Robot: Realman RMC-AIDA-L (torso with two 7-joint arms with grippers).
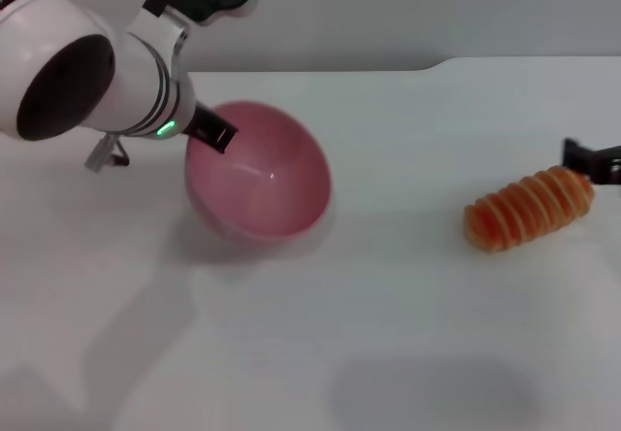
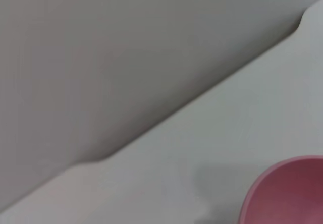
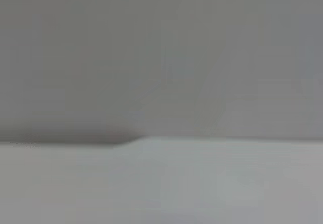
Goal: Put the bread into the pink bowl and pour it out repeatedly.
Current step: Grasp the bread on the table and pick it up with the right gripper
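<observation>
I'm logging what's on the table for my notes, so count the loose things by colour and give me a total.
Pink: 1, the pink bowl, tipped on its side, with the left gripper at its rim.
Orange-tan: 1, the bread, lying on the table beside the right gripper.
Total: 2

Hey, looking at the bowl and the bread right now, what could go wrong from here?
1. The pink bowl is tilted with the left end effector at its rim; it might slip and roll across the table.
2. The bread lies far from the bowl, at the table's right side. The right end effector is at its far end, so a nudge could roll it away.
3. The bowl is empty, so further tipping would pour nothing.
</observation>
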